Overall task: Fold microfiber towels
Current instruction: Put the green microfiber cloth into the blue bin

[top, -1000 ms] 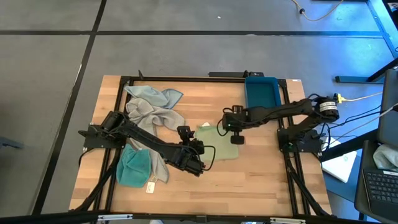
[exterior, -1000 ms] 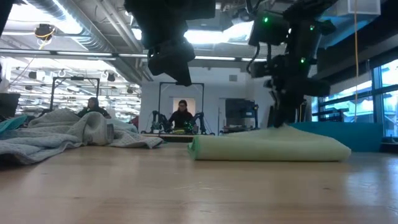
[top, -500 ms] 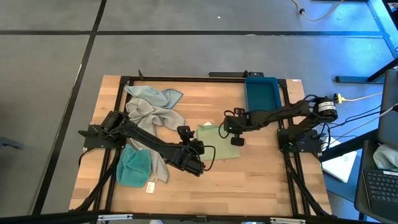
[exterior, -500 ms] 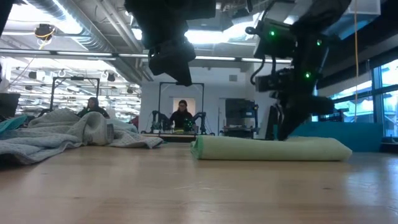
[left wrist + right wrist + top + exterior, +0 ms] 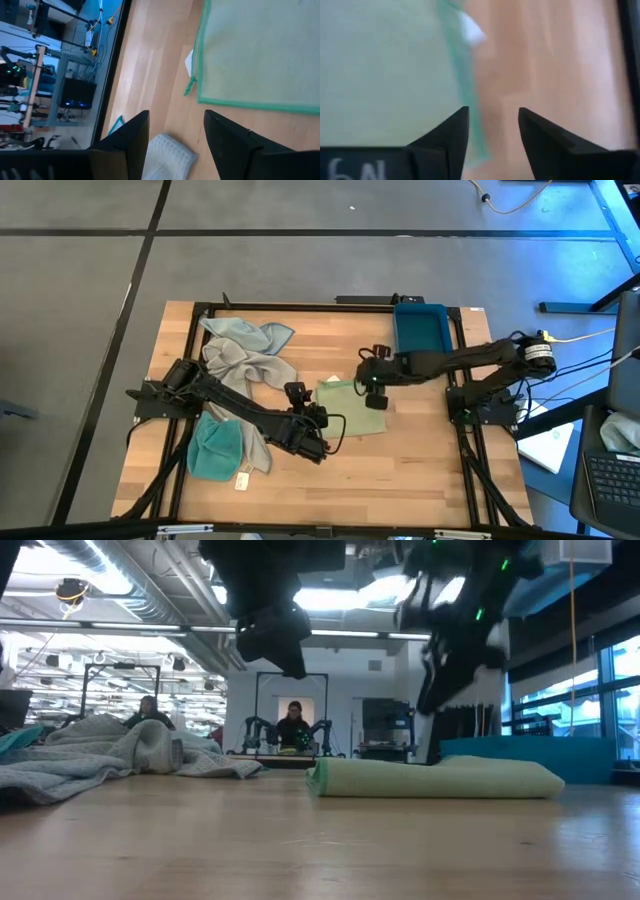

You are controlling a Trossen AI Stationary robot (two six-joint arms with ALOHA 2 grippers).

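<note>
A pale green microfiber towel (image 5: 350,408) lies folded and flat on the wooden table, a low pad in the low view (image 5: 435,780). My right gripper (image 5: 372,387) hangs open above its far right edge (image 5: 462,95), touching nothing; in the low view it is blurred (image 5: 437,690). My left gripper (image 5: 300,395) waits open in the air off the towel's left edge (image 5: 175,117), high above the table (image 5: 270,635). A white tag (image 5: 189,61) sticks out from the towel's far edge.
Grey and pale blue towels (image 5: 240,352) lie heaped at the far left, seen as a mound (image 5: 110,755) in the low view. A teal towel (image 5: 213,450) lies near the left arm. A blue tray (image 5: 420,328) stands at the far right. People sit in the room beyond (image 5: 293,725).
My right gripper has opened and let go of the green towel, then risen and drawn back toward the table's far edge. The towel's right part, humped under the fingers before, now lies flat.
</note>
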